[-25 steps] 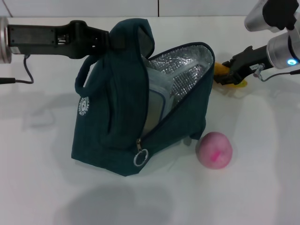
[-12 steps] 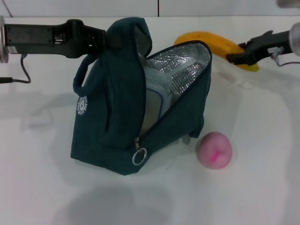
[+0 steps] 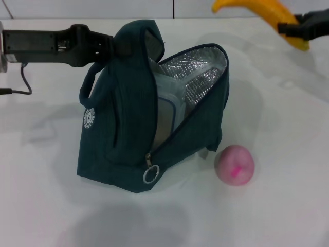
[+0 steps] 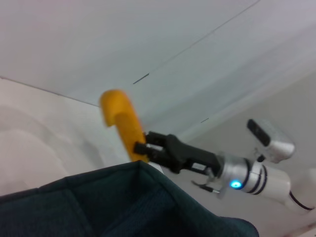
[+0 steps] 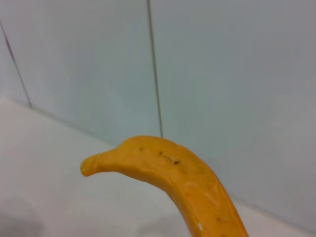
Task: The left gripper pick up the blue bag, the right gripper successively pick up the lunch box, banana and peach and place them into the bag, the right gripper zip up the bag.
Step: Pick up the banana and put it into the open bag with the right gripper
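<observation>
Banana [image 3: 262,13] higher, apparently clear of table.

No legible text, brand name, number or sign appears in any view. The only marking is a small white round logo [image 3: 90,117] printed on the side panel of the large dark teal-blue fabric lunch bag [image 3: 128,134]; its characters cannot be read.
</observation>
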Motion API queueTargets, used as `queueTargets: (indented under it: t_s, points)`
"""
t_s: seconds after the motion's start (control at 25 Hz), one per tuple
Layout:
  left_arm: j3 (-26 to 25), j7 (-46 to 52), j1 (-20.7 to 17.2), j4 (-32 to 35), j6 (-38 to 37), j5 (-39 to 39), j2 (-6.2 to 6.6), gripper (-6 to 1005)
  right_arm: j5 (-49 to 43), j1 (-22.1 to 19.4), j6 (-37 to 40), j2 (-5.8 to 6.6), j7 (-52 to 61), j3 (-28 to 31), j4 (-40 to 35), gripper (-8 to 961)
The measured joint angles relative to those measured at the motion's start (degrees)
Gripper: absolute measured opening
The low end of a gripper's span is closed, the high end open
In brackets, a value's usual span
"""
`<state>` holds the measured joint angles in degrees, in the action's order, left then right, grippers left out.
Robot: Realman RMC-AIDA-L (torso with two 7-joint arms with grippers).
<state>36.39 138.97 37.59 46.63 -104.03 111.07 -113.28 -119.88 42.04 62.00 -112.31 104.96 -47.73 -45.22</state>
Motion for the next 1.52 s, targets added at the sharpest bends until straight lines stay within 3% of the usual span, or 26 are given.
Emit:
queueTargets:
  t_s: [0.24,0.44,0.72,1.16,1.52]
  points:
    - [-0.01,0.21,-0.67,-0.04,-0.47,0.00,0.18,40,3.83,-3.28,7.78,-0.34,-0.53,-0.48,-12.34,439]
    - [0.00,0.31,-1.05,-0.13,-0.81,0.00,0.21,40,3.36,-2.67,14.96,-0.38,-0.55,-1.23,-18.92,440]
    - [0.00,0.32,-1.87,-0.14,-0.81,-0.99,0.21,40,1.36,-1.51,18.94,0.34,-0.18,-10.02,-26.86,440]
    - [0.00,0.29,-2.26,-0.15,-0.66,-1.16,0.26,40,-2.27,3.37,28.53,0.51,-1.29,-12.93,-29.64,440]
    - [0.03,0.29,-2.35,-0.14,-0.70,-1.21,0.26,40,-10.69,7.71,31.56,-1.59,-0.76,-16.21,-32.14,440]
